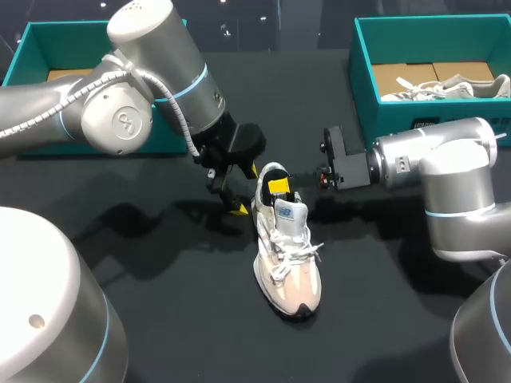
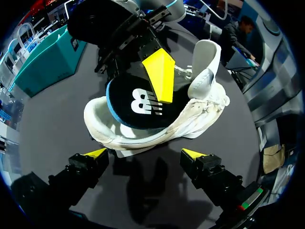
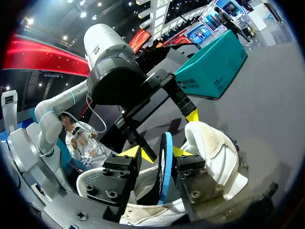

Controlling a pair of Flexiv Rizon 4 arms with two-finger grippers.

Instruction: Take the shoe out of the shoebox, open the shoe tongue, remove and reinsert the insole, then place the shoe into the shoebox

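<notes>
A white and beige sneaker [image 1: 287,263] stands upright on the dark table, toe toward me. Its black, blue-edged insole [image 2: 138,102] sticks up out of the heel opening. My right gripper [image 1: 279,187] reaches into that opening from the right. The insole's edge [image 3: 167,157] stands between its fingers, which are set wider than the insole is thick, so the gripper [image 3: 156,152] is open. One yellow fingertip [image 2: 159,76] lies on the insole's top face. My left gripper [image 1: 233,198] hangs open just left of the heel [image 2: 200,114], holding nothing.
A teal shoebox [image 1: 363,80] at the back right holds another pale shoe [image 1: 447,88]. A second teal box [image 1: 32,40] sits at the back left, behind my left arm. Bare table lies in front of the sneaker.
</notes>
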